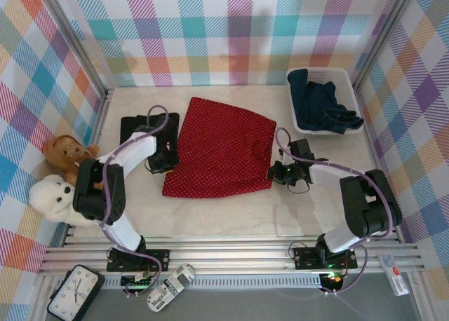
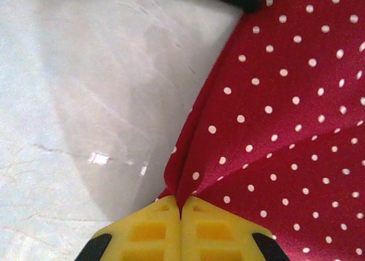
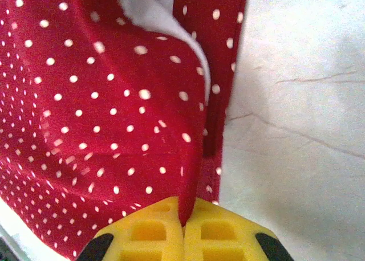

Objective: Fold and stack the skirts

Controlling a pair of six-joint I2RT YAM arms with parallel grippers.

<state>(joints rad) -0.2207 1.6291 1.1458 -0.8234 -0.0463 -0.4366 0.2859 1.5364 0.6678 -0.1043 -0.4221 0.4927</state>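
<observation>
The red skirt with tiny white dots [image 1: 224,149] lies spread flat in the middle of the table. My left gripper [image 1: 170,160] sits at its left edge, and in the left wrist view the yellow fingers [image 2: 148,229] are shut on a pinched fold of the red skirt [image 2: 285,130]. My right gripper [image 1: 275,172] is at the skirt's near right corner; its jaws [image 3: 183,215] are shut on a raised ridge of the red skirt [image 3: 102,101]. A folded black skirt [image 1: 137,128] lies left of the red one, partly under my left arm. Dark blue denim skirts [image 1: 319,104] lie bunched in the basket.
The white mesh basket [image 1: 323,71] stands at the back right. A brown teddy bear [image 1: 64,153] and a white teddy bear [image 1: 49,198] sit at the left edge beside my left arm. Checked walls close in the table on three sides.
</observation>
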